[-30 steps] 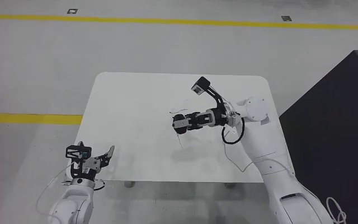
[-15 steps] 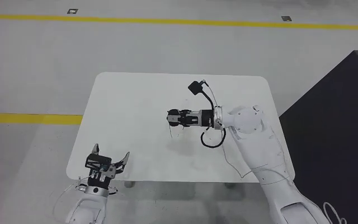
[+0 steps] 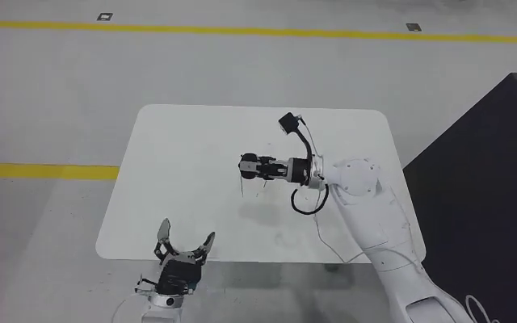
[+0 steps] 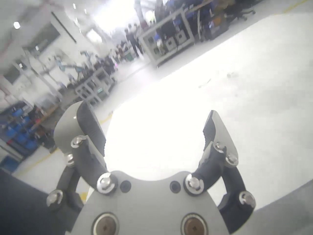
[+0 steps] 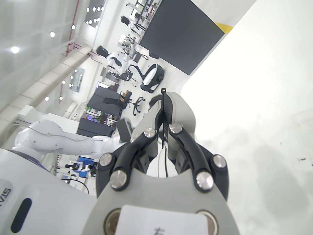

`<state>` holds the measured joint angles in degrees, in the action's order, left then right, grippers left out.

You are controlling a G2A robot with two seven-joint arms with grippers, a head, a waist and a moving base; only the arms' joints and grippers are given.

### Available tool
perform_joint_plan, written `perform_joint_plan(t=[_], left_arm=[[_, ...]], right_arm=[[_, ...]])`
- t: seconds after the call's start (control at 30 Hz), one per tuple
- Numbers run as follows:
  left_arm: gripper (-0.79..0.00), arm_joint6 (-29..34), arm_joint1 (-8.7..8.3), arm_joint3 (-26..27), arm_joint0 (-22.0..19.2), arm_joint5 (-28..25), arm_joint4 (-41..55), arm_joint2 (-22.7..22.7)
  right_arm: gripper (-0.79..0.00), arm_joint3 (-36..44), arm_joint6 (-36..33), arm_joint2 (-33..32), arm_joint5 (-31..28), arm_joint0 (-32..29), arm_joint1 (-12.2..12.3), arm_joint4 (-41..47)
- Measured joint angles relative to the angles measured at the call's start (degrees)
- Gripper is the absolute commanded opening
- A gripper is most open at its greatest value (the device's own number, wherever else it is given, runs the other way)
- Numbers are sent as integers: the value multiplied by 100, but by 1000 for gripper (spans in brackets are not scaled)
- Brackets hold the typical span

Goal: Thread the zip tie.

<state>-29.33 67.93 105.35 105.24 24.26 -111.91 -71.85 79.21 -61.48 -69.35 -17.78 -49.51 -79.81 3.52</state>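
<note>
Zip tie (image 5: 164,121), a thin ridged black strip, sits clamped in the right pincer (image 5: 165,100); left pincer (image 4: 146,112) gapes empty.

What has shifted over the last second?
The left gripper swung along the table's near edge toward the middle, jaws open throughout. The right gripper edged slightly toward the robot's left, still shut on the zip tie.
</note>
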Motion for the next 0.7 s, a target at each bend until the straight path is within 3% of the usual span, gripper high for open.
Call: perform_joint_plan(t=[0.07,0.2,0.57,0.7], left_arm=[[0,-367,72,-121,-128,322,-44,420],[0,-535,177,-322,-410,557,325,821],[0,-469,200,-461,-530,482,454,860],[0,-356,299,-220,-697,805,466,1042]], right_arm=[[-785,-47,-42,40,68,19,-6,300],[-785,-120,-132,97,81,51,14,391],[-785,-97,-140,127,79,70,33,304],[-785,23,438,94,-66,-137,45,105]])
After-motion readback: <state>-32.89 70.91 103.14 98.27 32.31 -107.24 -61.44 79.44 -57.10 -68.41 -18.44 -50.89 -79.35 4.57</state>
